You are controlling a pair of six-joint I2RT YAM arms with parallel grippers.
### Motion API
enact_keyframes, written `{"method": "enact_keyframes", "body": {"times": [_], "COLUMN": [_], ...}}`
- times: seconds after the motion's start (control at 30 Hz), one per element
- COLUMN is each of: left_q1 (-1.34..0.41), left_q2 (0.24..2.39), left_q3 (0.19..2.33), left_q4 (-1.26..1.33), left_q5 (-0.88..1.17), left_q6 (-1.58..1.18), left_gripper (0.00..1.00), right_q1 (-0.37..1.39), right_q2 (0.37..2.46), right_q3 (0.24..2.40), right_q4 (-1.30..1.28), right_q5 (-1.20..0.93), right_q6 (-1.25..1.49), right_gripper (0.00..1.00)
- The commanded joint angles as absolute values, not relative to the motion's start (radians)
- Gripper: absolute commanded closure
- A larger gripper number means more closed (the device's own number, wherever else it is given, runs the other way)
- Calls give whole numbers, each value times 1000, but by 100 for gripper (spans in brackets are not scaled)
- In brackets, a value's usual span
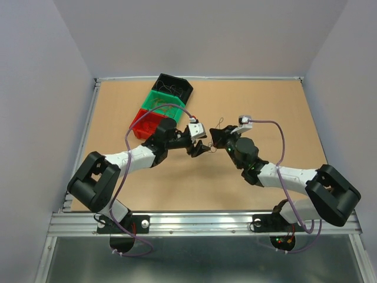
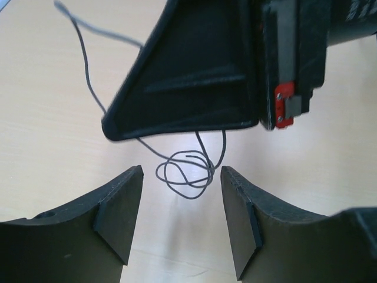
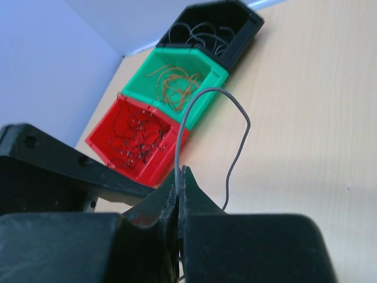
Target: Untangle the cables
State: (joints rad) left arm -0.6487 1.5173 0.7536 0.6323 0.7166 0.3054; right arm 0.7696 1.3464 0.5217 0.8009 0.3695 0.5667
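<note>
Far left on the bench (image 1: 277, 118), three bins in a row: red bin (image 3: 169, 154) with dark strands, green bin (image 3: 203, 100) with orange ones, black bin (image 3: 244, 44) with grey ones, so apparently cables already sorted by colour. Next, near mid-bench, left end effector (image 2: 181, 177) with fingers apart, straddling but not touching the small coiled end of a grey cable (image 2: 186, 174) hanging in the air. Just right of it, right end effector (image 3: 179, 183) pinched shut on what seems the same cable higher up, a free loop arching above the fingertips. Looks like the step of taking a second hold on one freed strand, to straighten it before binning. Calls next for closing the left fingers squarely on the coil without nudging it aside, then drawing apart gently; thin, springy wire, likely to slip from the pads.
</note>
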Motion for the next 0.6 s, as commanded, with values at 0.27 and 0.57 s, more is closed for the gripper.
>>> {"method": "enact_keyframes", "body": {"times": [0.27,0.57], "left_q1": [-657,-702], "left_q2": [1526,1571], "left_q3": [799,842], "left_q4": [653,669], "left_q5": [703,667], "left_q6": [285,272], "left_gripper": [31,31], "right_q1": [781,790], "right_q2": [1321,1341], "right_q3": [503,509], "right_q4": [907,922], "right_q5": [474,466], "right_q6": [644,641], "right_gripper": [99,100]}}
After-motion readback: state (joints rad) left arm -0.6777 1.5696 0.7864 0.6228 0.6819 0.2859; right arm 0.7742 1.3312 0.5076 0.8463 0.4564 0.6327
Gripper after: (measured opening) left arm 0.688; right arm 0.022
